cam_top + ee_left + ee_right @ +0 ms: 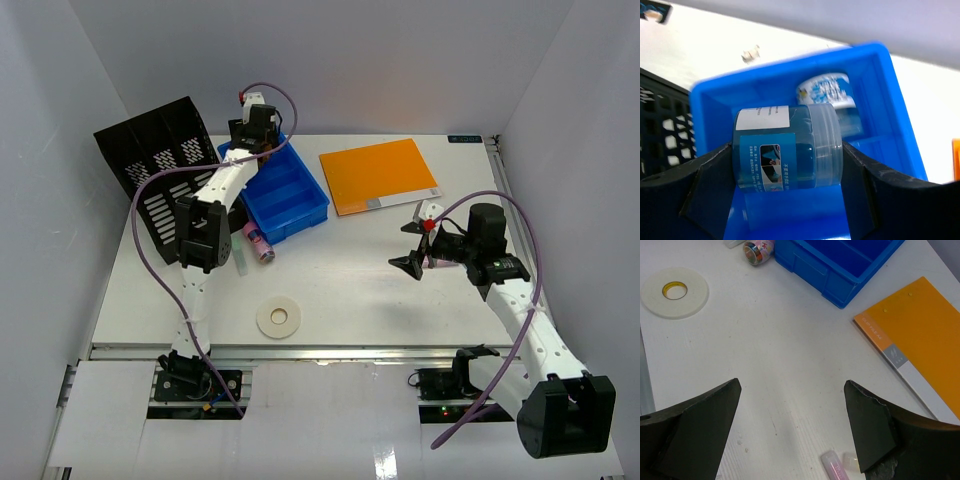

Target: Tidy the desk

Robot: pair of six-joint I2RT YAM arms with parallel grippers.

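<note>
Blue jar (785, 145), seemingly in left claw (787, 170), half-hides another tub (827, 90).

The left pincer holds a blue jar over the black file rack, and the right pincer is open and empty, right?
No. The left wrist view shows the left pincer holding the blue jar over the blue compartment tray, not the black file rack. The right pincer is open and empty.

You see three plain pale walls: the back wall (350, 60), left wall (45, 200) and right wall (590, 120); a faint warm glow lies on the back one.
</note>
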